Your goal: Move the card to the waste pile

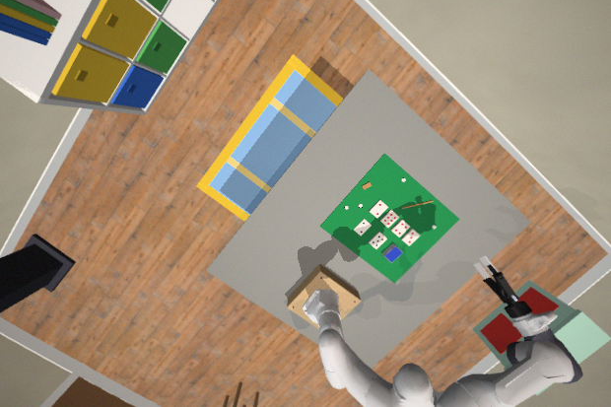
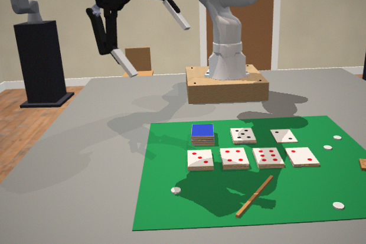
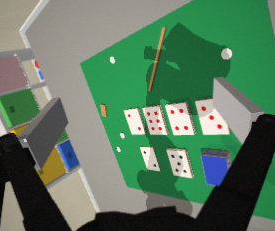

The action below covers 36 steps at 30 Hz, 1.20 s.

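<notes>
The face-down stock (image 2: 202,133) is a short stack of tiles with a blue top, on the green mat (image 2: 251,172) in the row nearest the robot base. It also shows in the overhead view (image 1: 392,253) and the wrist view (image 3: 215,168). The waste pile (image 2: 242,135) lies beside it, face up with black pips, and shows in the wrist view (image 3: 179,162) too. My gripper (image 2: 159,49) is open and empty. It hangs high above the table, off the mat's edge on the stock's side, as the overhead view (image 1: 489,268) shows.
A single black-pip card (image 2: 283,135) lies past the waste pile. A row of several red-pip piles (image 2: 251,158) lies behind. A wooden stick (image 2: 254,195), white discs (image 2: 175,189) and a tan block (image 2: 362,163) lie on the mat. The robot's wooden base (image 2: 226,87) stands close by.
</notes>
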Available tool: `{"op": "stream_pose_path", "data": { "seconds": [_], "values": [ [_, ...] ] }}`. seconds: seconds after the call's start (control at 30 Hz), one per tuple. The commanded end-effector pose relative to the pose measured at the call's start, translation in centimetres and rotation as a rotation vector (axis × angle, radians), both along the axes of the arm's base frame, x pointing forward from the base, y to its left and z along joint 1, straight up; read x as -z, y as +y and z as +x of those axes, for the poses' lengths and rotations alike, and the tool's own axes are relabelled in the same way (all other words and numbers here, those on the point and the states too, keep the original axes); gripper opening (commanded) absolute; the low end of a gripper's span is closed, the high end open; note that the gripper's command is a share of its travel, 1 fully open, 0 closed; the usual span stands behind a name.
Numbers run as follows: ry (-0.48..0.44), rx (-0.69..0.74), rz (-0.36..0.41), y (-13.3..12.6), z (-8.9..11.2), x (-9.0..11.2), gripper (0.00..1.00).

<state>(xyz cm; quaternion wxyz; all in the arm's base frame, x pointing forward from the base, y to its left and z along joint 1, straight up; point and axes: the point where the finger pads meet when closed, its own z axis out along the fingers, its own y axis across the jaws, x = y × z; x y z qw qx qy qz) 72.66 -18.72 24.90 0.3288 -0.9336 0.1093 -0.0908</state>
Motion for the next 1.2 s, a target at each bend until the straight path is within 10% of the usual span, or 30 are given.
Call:
{"op": "stream_pose_path", "data": {
  "seconds": [0.0, 0.7, 1.17],
  "values": [
    [0.000, 0.000, 0.000, 0.0, 0.0, 0.0, 1.00],
    [0.010, 0.002, -0.012, 0.2, -0.2, 0.5, 1.00],
    [0.167, -0.004, -0.291, 3.1, -8.0, 10.0, 1.00]
  ]
}}
